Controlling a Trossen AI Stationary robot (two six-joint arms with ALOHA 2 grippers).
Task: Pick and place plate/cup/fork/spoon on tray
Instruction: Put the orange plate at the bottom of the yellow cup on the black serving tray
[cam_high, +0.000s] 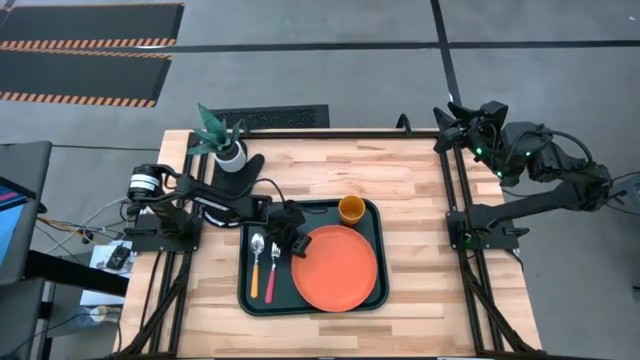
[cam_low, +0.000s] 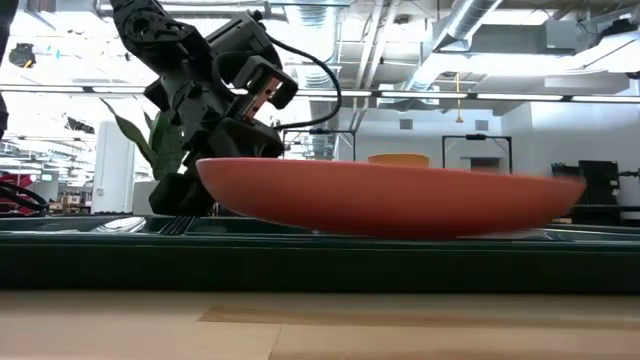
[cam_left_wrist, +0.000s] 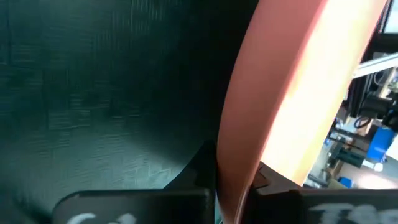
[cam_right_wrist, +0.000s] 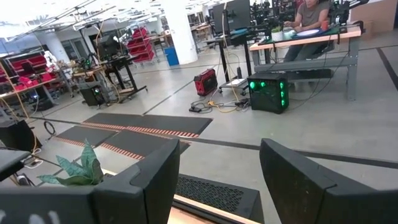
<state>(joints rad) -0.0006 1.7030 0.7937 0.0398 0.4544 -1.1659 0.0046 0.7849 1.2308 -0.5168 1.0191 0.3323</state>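
Plate (cam_left_wrist: 273, 106) rim between left pincer (cam_left_wrist: 233, 186) fingers

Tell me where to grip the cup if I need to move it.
Grip the cup by its rim, coming straight down from above. It stands upright and open-topped in the tray's far right corner, with the plate close beside it, so a side approach is crowded. The left end effector, at the plate's rim, seems nearer.
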